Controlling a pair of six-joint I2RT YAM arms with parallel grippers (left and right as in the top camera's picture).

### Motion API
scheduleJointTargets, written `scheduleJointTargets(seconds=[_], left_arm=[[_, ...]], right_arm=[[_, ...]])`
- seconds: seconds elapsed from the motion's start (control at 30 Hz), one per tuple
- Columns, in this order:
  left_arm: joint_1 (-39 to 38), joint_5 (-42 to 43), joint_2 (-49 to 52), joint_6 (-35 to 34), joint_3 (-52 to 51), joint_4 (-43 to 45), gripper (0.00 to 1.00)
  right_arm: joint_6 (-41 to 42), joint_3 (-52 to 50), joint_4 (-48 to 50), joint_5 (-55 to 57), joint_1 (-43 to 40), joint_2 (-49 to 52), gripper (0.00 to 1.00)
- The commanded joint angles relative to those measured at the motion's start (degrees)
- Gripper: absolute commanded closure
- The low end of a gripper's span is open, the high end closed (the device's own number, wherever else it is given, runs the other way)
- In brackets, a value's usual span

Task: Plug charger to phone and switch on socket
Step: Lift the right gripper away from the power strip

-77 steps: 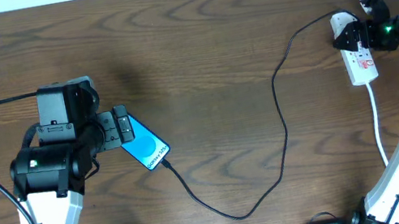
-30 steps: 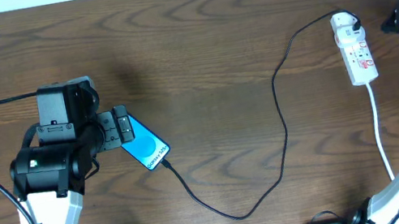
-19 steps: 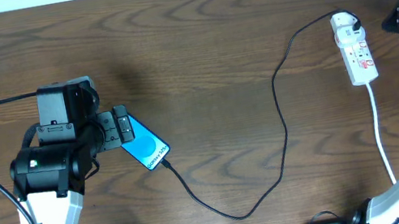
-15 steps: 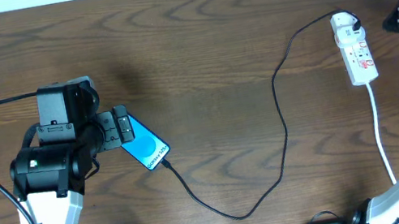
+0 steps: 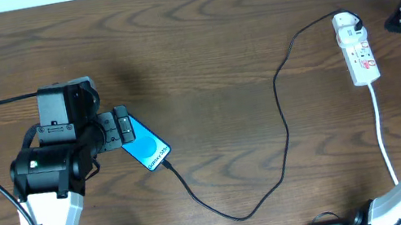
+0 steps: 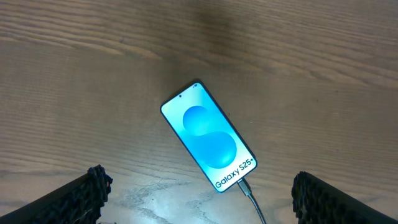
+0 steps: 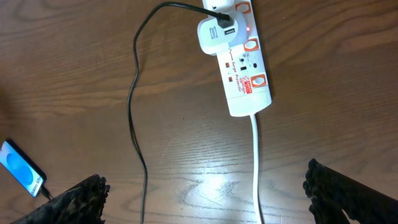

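**deskpeek:** ok so what's plugged into what right now?

**yam_two_arms:** The narrow white power strip (image 7: 239, 68) with the red markings lies far right on the dark brown wooden table (image 5: 196, 39). One of its outlets holds a chunky white adapter (image 7: 216, 34), and a tiny red light (image 7: 248, 28) glows right beside that. The long thin black charger cable (image 5: 282, 115) comes out of the adapter, loops down across the middle of the table and runs up to the black-edged, blue-screened phone (image 6: 209, 145) over on the left. Its plug tip sits at the phone's bottom edge, just under the dark lettering reading "Galaxy S25+", and looks seated in the port. The power strip's own thicker white cord (image 5: 382, 130) trails off toward my side of the table.

**deskpeek:** and the pincers?

**yam_two_arms:** My left pincer (image 6: 200, 199) is spread about as wide as it goes, gripping nothing. The phone lies flat and diagonal between the two fingers and touches neither. From overhead the pincer sits over the phone's top end. My right pincer (image 7: 208, 199) is just as wide and empty. It's off at the right edge of the table, beside the power strip but apart from it. Its camera has the strip, adapter and cable all in view.
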Motion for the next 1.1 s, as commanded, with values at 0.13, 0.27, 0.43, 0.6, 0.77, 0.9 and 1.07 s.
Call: scheduleJointTargets(seconds=[0.13, 0.27, 0.43, 0.6, 0.77, 0.9, 1.07], left_arm=[[-0.17, -0.72, 0.02, 0.94, 0.94, -0.15, 0.04], [-0.17, -0.72, 0.02, 0.94, 0.94, -0.15, 0.04], [-0.17, -0.72, 0.02, 0.94, 0.94, -0.15, 0.04], [-0.17, -0.72, 0.02, 0.94, 0.94, -0.15, 0.04], [-0.17, -0.72, 0.02, 0.94, 0.94, -0.15, 0.04], [-0.17, -0.72, 0.02, 0.94, 0.94, -0.76, 0.04], [-0.17, -0.72, 0.04, 0.96, 0.72, -0.79, 0.04]], right_arm=[[0.33, 0.92, -0.04, -0.07, 0.24, -0.59, 0.01], [0.33, 0.92, -0.04, -0.09, 0.24, -0.57, 0.01], [0.33, 0.92, -0.04, -0.07, 0.24, -0.57, 0.01], [0.33, 0.92, -0.04, -0.09, 0.24, -0.57, 0.01], [0.33, 0.92, -0.04, -0.07, 0.24, -0.59, 0.01], [0.33, 0.92, -0.04, -0.07, 0.24, -0.57, 0.01], [0.33, 0.92, -0.04, -0.07, 0.24, -0.59, 0.01]])
